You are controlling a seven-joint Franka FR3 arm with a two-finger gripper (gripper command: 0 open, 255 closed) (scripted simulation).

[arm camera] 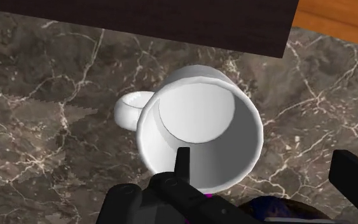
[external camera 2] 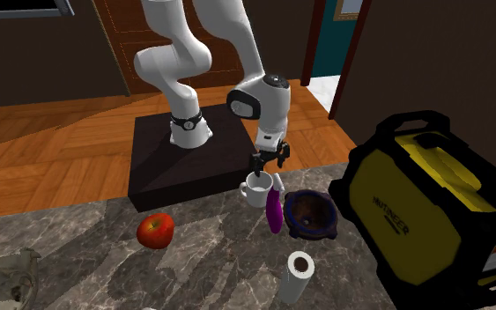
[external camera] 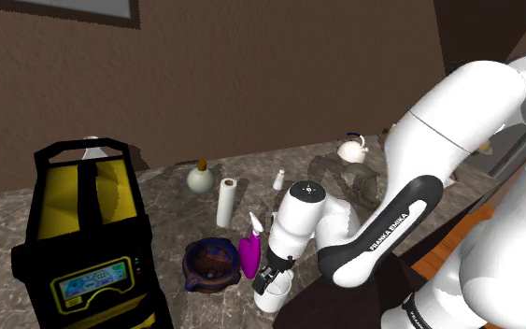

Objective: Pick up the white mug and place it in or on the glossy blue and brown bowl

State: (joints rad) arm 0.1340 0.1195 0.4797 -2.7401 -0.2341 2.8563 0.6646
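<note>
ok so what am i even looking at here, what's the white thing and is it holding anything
It is a white robot arm on a dark box beside a marble counter. One picture looks over its shoulder, one faces it across the counter, one comes from a camera on its hand. The black end effector, its two-fingered hand, hangs open over a white mug, one finger above the opening, the other outside the rim, holding nothing. Next to the mug stand a purple bottle and a blue and brown bowl. An apple, a paper roll and a yellow generator sit nearby.
</note>
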